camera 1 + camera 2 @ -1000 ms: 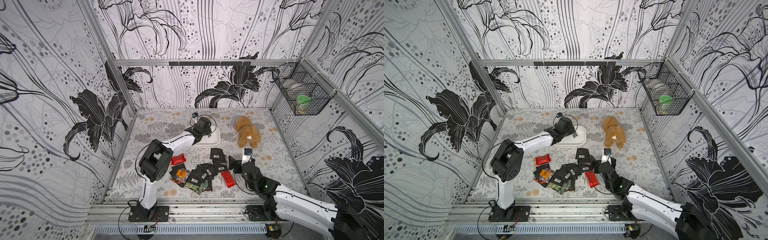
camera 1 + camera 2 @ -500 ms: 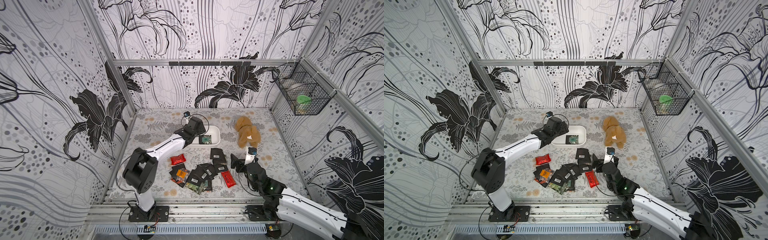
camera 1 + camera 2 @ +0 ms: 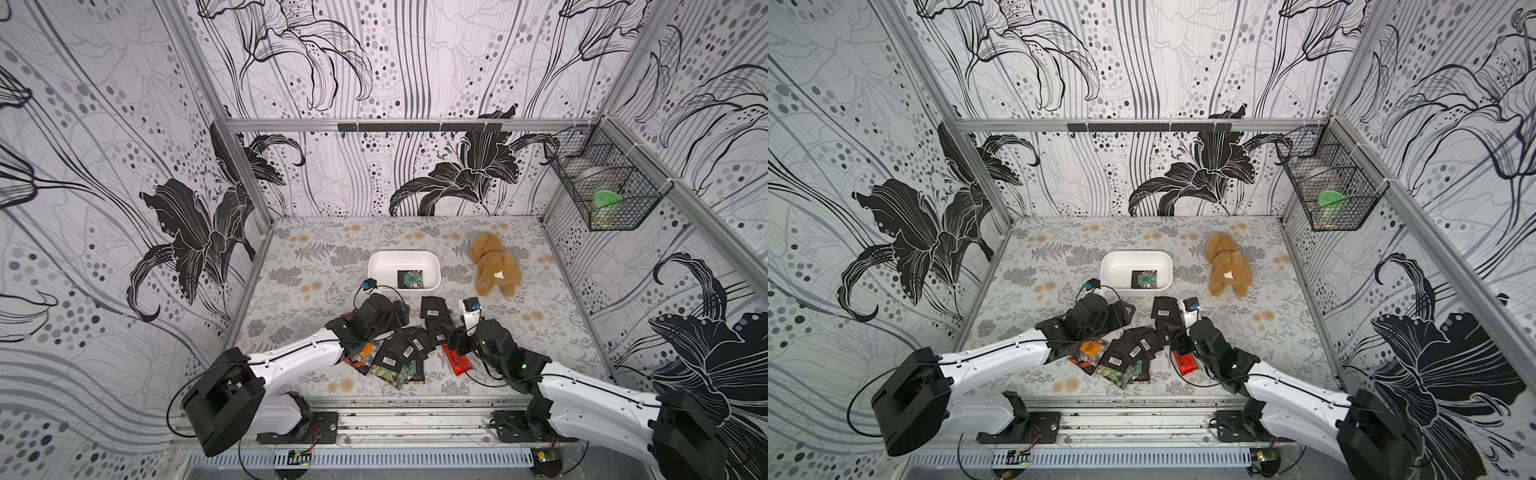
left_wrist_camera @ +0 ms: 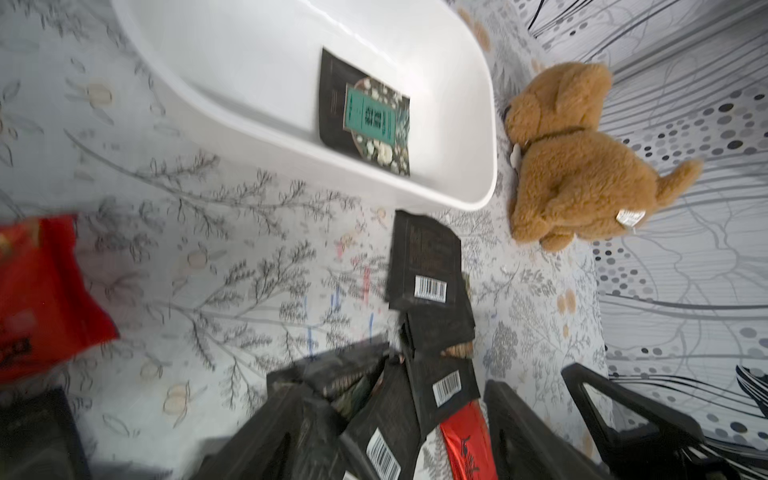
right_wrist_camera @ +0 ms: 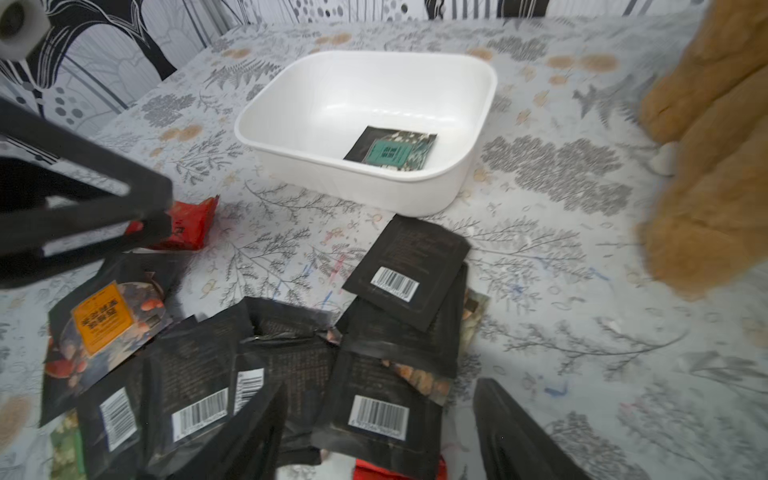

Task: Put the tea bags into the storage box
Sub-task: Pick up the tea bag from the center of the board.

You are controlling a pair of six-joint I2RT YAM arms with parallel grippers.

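One tea bag (image 3: 410,279) lies in the storage box (image 3: 380,266), and over the other tea bags (image 3: 405,353) piled nearer, the left gripper (image 3: 401,311) and right gripper (image 5: 380,386) hover with fingers spread, empty.

Three walls close me in, papered pale grey with dots, wavy lines and big lilies. The back wall (image 3: 374,187) carries a black lily (image 3: 465,178), and the left wall (image 3: 104,208) has another. At the back corners stand aluminium posts (image 3: 249,183), joined by a crossbar (image 3: 282,124) with a black hook strip (image 3: 419,127) fixed to it. A black wire basket (image 3: 636,208) hangs on the right wall (image 3: 706,104), with a green-lidded container (image 3: 607,198) inside. My floor is a grey fern-print mat (image 3: 332,249) with tan blossoms. Along the front run a metal rail (image 3: 415,411) and a slotted white cable duct (image 3: 395,459). The light is soft and even.
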